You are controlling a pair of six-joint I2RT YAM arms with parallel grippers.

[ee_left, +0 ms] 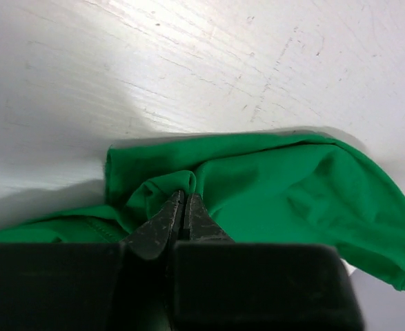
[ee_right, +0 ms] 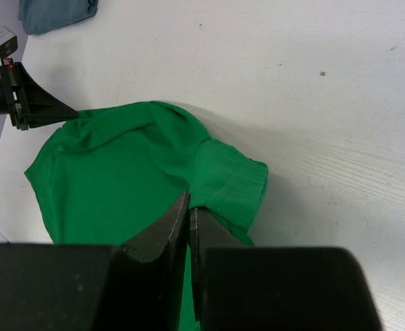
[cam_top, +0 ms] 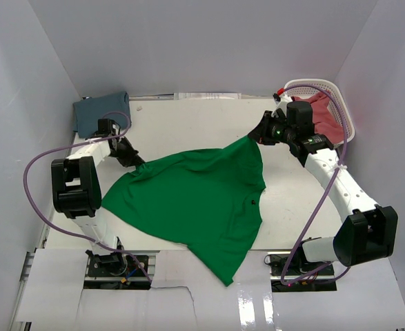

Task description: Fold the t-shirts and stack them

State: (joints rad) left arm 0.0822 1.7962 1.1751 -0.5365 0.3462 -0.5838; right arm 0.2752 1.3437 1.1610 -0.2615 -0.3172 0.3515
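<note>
- While both arms reach in from the near edge, the green t-shirt (cam_top: 195, 200) lies spread across the middle of the white table (cam_top: 188, 124), stretched between the two grippers and rumpled along its far edge.
- The left gripper (cam_top: 139, 164) has its jaws pressed together on a bunched fold at the shirt's far left corner. From the left wrist, the dark fingers (ee_left: 157, 231) meet with green cloth puckered at their tips.
- The right gripper (cam_top: 256, 136) pinches the far right corner, jaws closed on the cloth just beside a short sleeve (ee_right: 230, 183). The fabric is drawn to a point there.
- The shirt's near tip trails down between the two arm bases and reaches the near edge of the table.
- A slate-blue t-shirt (cam_top: 100, 114) sits in a compact heap at the far left corner, just beyond the left arm's wrist and apart from the green one.
- A white lattice basket (cam_top: 345, 110) stands at the far right corner with a red t-shirt (cam_top: 325, 109) inside. The right arm's wrist stands in front of it and hides its left side.
- Purple cables (cam_top: 36, 162) loop from each arm. The left one arcs out past the table's left edge, and the right one curves over the basket's rim and runs down along the forearm.
- Plain white panels wall in the table on three sides.
</note>
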